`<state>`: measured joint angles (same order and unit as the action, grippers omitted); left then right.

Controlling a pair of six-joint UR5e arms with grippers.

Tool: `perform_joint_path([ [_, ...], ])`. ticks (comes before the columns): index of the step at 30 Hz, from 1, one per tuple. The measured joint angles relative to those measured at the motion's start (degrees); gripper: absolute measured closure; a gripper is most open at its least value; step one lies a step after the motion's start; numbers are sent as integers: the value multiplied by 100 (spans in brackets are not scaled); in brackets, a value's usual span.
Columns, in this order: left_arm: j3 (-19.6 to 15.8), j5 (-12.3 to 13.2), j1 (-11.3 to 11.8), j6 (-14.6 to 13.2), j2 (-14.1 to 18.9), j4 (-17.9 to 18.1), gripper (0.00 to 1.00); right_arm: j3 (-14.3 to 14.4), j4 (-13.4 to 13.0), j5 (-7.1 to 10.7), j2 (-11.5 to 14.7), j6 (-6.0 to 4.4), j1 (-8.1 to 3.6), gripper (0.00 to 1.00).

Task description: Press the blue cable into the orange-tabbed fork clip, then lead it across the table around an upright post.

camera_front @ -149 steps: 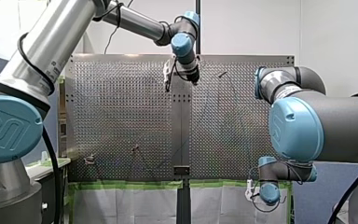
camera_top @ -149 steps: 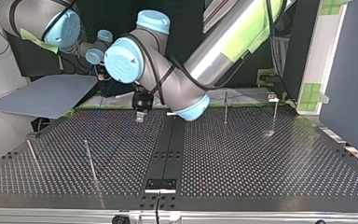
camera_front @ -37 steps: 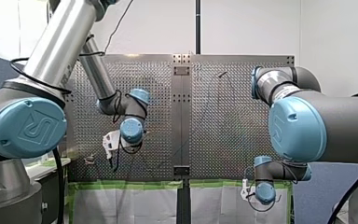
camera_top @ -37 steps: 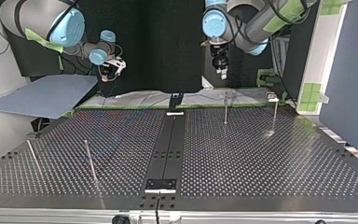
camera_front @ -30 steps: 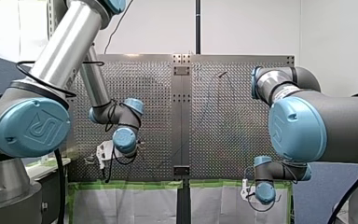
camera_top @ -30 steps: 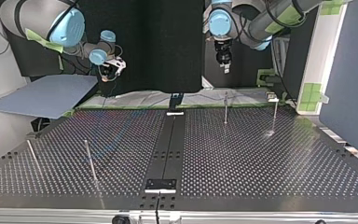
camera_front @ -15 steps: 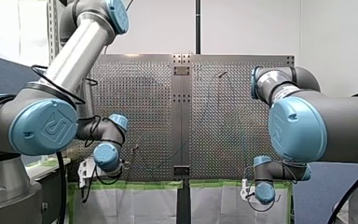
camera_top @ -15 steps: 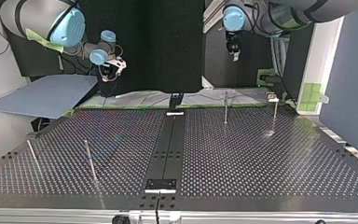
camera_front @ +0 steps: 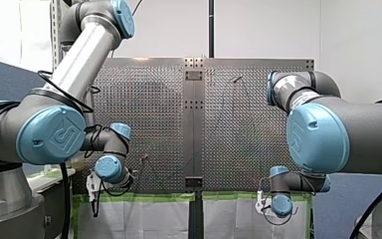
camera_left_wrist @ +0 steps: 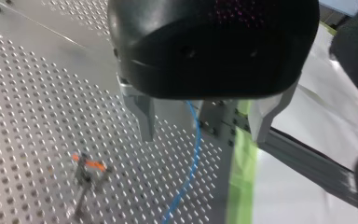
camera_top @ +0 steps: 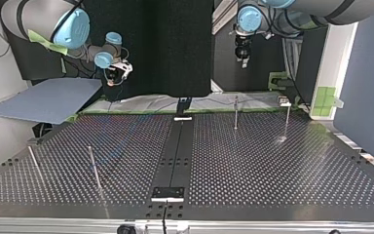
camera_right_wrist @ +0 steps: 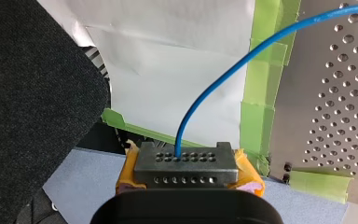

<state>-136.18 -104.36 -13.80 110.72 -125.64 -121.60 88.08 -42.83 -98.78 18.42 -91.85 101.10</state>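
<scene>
Blue cable (camera_right_wrist: 179, 137), judged light and limp, was gripped by the closed right fingers (camera_right_wrist: 205, 163) beyond the tabletop (camera_right_wrist: 345, 93) edge. It was routed beneath the open, empty left fingers (camera_left_wrist: 145, 116), near the orange-tabbed fork clip (camera_left_wrist: 87, 167), where a hold was advised.

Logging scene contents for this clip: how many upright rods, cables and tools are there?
Thin upright metal rods on the perforated table: 4
Blue cable: 1
Two-fingered tools, my left tool and my right tool: 2
Total: 7
</scene>
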Motion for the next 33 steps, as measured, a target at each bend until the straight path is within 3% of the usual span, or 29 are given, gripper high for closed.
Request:
perform_joint_path([
  [9, 419, 422, 15, 21, 1, 330, 0, -10, 10, -9, 0, 16, 4, 100],
  [14, 638, 671, 47, 19, 1, 340, 0, -7, 10, -10, 0, 20, 9, 100],
  [22, 689, 1040, 79, -148, 1, 182, 0, -6, 10, -10, 0, 33, 9, 100],
  [27, 688, 1132, 110, -279, 1, 109, 0, -6, 10, -10, 0, 34, 9, 100],
  [33, 690, 1179, 171, -293, 1, 294, 0, -5, 10, -10, 0, 34, 9, 100],
])
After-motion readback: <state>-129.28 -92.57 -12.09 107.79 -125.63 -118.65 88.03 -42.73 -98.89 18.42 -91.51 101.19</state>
